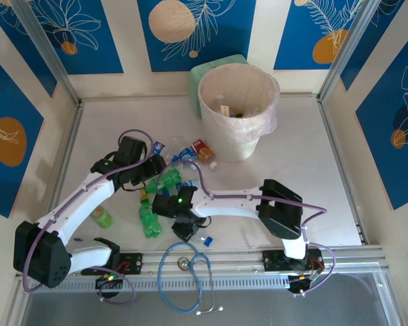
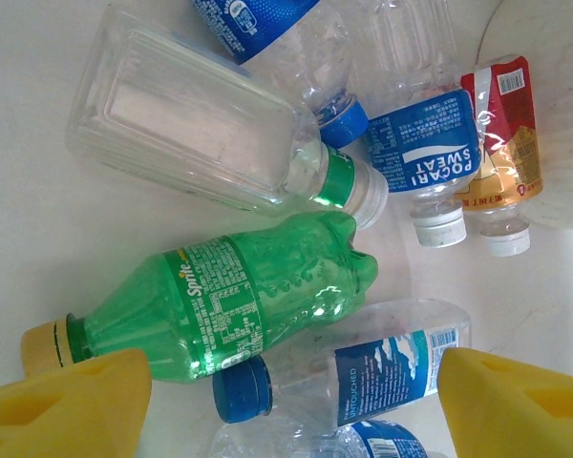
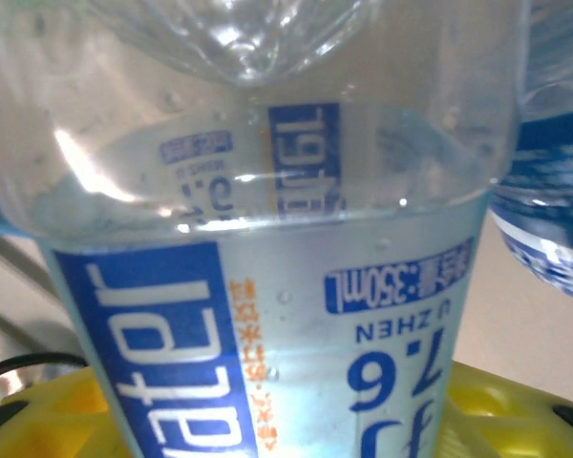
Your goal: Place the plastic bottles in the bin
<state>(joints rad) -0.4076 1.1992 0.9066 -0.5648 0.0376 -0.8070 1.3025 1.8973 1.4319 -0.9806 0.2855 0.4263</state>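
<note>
Bottle (image 3: pixel 267 315), clear and blue-labelled, lies against right hand (image 1: pixel 184 228), grip unclear; left hand (image 2: pixel 296 396) apart.

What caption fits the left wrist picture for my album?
Yellow gripper hovers over a green Sprite bottle among clear bottles.

1. Top view — high and behind, looking down on the whole table (image 1: pixel 306 176).
2. Left wrist view — close above the bottle pile (image 2: pixel 248 305), which the top view shares.
3. Right wrist view, very close to one clear bottle (image 3: pixel 286 315).

Bottle cluster (image 1: pixel 168 178) crowds table (image 1: pixel 326 170) centre; bin (image 1: pixel 231 142) stands behind; right half apparently free.
</note>
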